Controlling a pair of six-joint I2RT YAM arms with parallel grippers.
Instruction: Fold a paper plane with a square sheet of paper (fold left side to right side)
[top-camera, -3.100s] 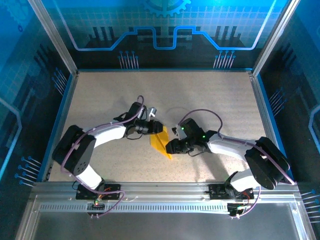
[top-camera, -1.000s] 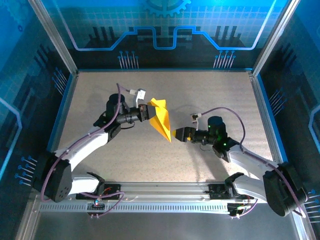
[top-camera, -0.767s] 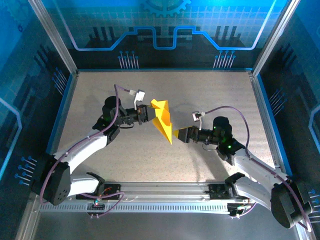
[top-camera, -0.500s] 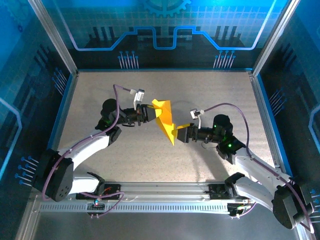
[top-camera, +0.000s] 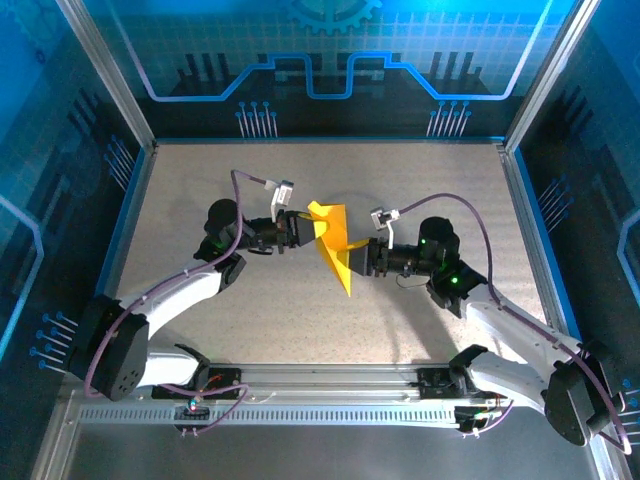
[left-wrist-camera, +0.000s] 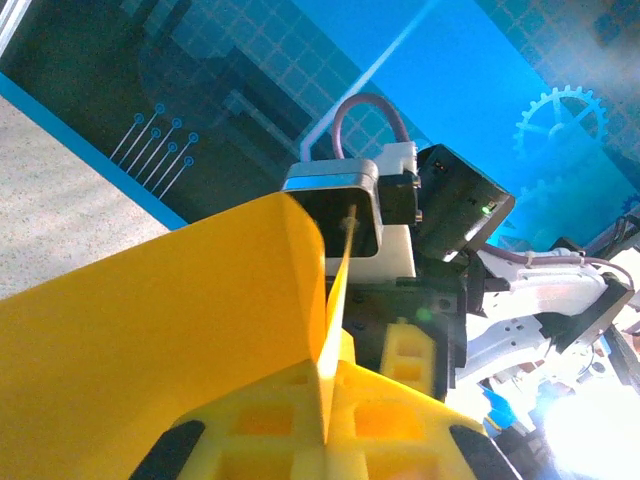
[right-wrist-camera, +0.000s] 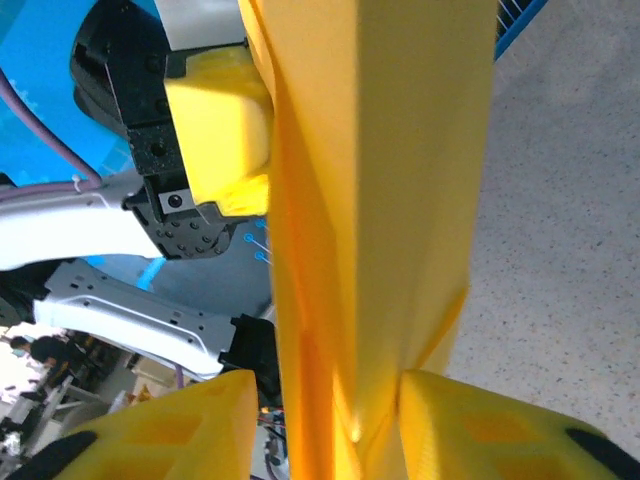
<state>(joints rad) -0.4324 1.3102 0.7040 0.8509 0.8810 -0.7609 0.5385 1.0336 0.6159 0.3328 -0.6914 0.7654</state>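
The left arm (top-camera: 165, 300) reaches from the near left corner of the desk (top-camera: 430, 190) up and inward towards the middle. Its tool (top-camera: 299, 229) is clenched on the left edge of the paper plane (top-camera: 332, 240). In the left wrist view the yellow fingers (left-wrist-camera: 260, 425) meet at the bottom of the picture, with the paper pinched in the seam between them. From there a broad yellow flap spreads up and to the left.

The paper plane hangs in the air between the two tools, above the middle of the desk and not touching it. From above it is a narrow yellow-orange wedge. Its wide end is at the top by the left tool, and its sharp tip points down toward the near edge. A crease runs along its length.

Just right of the paper is the right tool (top-camera: 360, 258), which meets the wedge lower down, nearer the tip. In the right wrist view one of its yellow fingers (right-wrist-camera: 170, 435) stands on either side of the folded strip. The paper fills the gap between them and buckles slightly against the right-hand one, and this tool is still closing on the plane. Past the strip the left tool's yellow finger (right-wrist-camera: 220, 140) lies against the paper.

The right arm (top-camera: 505, 325) runs back from there to the near right corner. A purple cable (top-camera: 455, 205) arches over its wrist.
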